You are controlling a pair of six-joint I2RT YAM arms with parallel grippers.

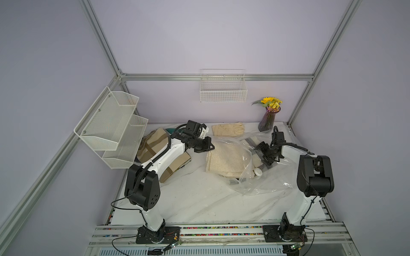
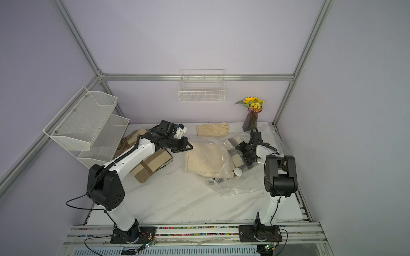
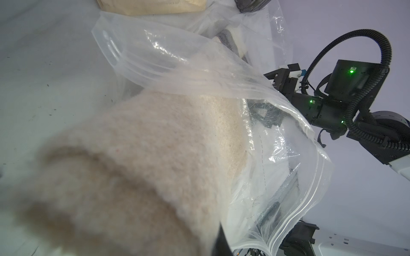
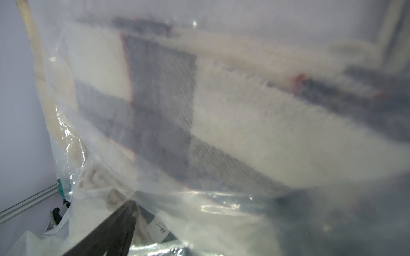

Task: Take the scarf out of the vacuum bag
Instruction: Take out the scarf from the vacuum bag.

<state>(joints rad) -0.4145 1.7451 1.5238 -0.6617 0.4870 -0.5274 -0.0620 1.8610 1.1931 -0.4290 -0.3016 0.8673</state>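
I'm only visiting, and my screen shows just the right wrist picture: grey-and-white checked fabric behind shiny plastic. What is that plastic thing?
Observer: It's a clear vacuum bag, crumpled on the table, with a round white valve cap on its face.
Operator: Is anything coming out of it?
Observer: Yes. A cream scarf lies partly out of the bag's open mouth, and the left end effector is shut on a corner of it.
Operator: And the arm that carries my camera?
Observer: The right end effector stands open, low over the bag where your checked fabric lies.
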